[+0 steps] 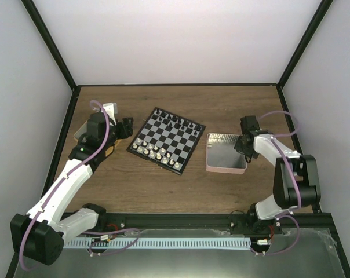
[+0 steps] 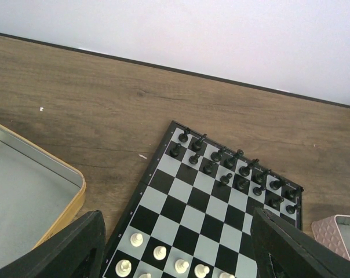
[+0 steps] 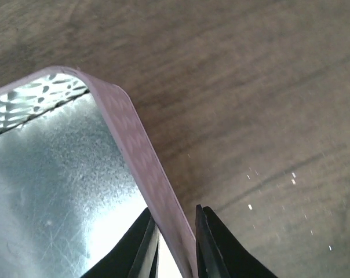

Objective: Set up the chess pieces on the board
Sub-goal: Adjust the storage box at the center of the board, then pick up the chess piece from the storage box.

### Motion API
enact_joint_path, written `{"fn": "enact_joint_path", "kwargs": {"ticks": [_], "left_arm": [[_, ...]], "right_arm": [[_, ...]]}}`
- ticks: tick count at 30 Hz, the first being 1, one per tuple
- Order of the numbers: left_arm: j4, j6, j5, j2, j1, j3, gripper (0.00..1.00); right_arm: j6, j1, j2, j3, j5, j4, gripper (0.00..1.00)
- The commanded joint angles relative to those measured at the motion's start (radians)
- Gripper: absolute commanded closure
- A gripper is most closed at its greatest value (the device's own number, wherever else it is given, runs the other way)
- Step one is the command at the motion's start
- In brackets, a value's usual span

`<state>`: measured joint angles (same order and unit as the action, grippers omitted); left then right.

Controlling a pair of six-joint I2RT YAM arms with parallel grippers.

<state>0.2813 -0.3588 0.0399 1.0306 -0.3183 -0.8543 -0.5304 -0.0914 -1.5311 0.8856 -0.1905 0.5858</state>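
Observation:
The board (image 1: 166, 139) lies mid-table, turned at an angle. Black chess pieces (image 1: 178, 123) stand along its far side and cream-white pieces (image 1: 155, 152) along its near side. In the left wrist view the board (image 2: 204, 208) shows black pieces (image 2: 233, 168) in two rows and white pieces (image 2: 159, 252) at the bottom. My left gripper (image 1: 127, 127) is open and empty, just left of the board; its jaws (image 2: 176, 219) stand wide apart. My right gripper (image 1: 244, 153) is shut on the right wall of the pink tray (image 3: 134, 145), one finger on each side (image 3: 172, 234).
The pink tray (image 1: 226, 169) sits right of the board and its metal floor looks bare. A yellow-sided tin (image 2: 70, 174) lies left of the board, under my left arm. Black frame posts and white walls enclose the table.

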Motion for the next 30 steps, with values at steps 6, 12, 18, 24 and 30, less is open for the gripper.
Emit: {"fn": "enact_joint_path", "kwargs": {"ticks": [6, 12, 18, 24, 30], "left_arm": [[-0.015, 0.0, -0.012, -0.004, 0.006, 0.009, 0.29], [-0.02, 0.0, -0.023, -0.003, 0.007, 0.011, 0.3], [-0.041, 0.003, -0.064, 0.001, 0.006, 0.014, 0.29], [-0.043, 0.004, -0.078, 0.012, 0.008, 0.014, 0.3], [-0.048, 0.005, -0.085, 0.022, 0.007, 0.014, 0.29]], "right_arm": [[-0.184, 0.012, 0.146, -0.081, 0.008, -0.076, 0.57], [-0.099, 0.012, 0.249, -0.036, 0.039, -0.089, 0.42], [-0.029, 0.009, 0.287, -0.065, 0.411, -0.257, 0.55], [-0.127, -0.013, 0.174, -0.119, 0.625, -0.391, 0.65], [-0.345, -0.036, 0.118, -0.227, 0.657, -0.562, 0.73]]}}
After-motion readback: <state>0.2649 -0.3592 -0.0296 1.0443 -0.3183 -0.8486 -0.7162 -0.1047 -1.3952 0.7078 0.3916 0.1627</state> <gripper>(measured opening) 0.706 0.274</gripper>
